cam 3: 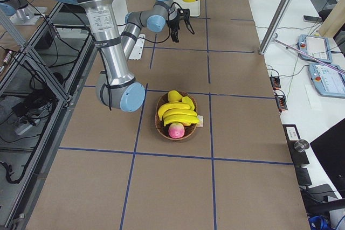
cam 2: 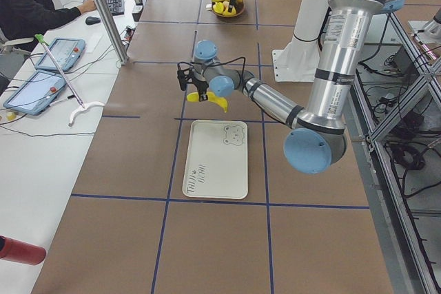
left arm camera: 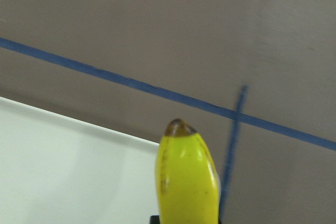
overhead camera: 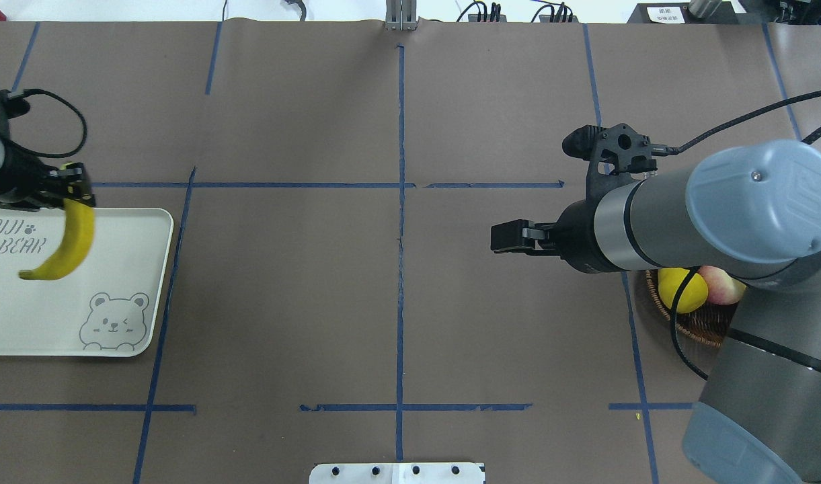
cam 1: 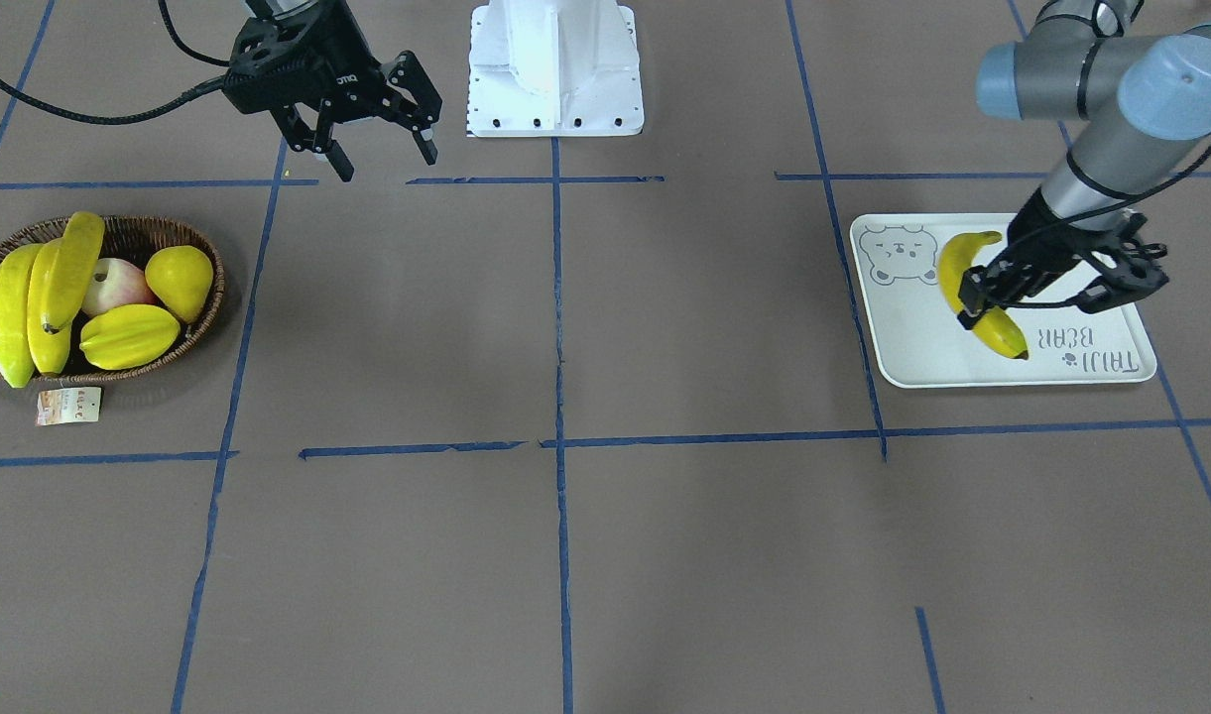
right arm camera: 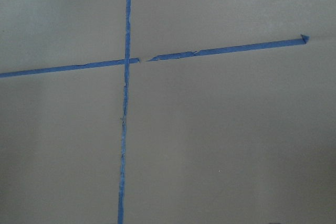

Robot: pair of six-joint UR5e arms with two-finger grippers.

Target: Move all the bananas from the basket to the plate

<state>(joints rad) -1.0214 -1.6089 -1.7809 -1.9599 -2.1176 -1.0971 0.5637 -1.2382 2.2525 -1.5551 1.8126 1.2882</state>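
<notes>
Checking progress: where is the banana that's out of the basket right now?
The banana is at the front-facing view's right, clamped in the left gripper over the plate, between its bear face and lettering.

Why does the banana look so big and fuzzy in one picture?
Left wrist-mounted view: the banana sits right by the lens, so it looks huge and soft, and the blue tape line beside it is smeared. Exterior front-facing view: the same banana is small and crisp-edged over the plate.
</notes>
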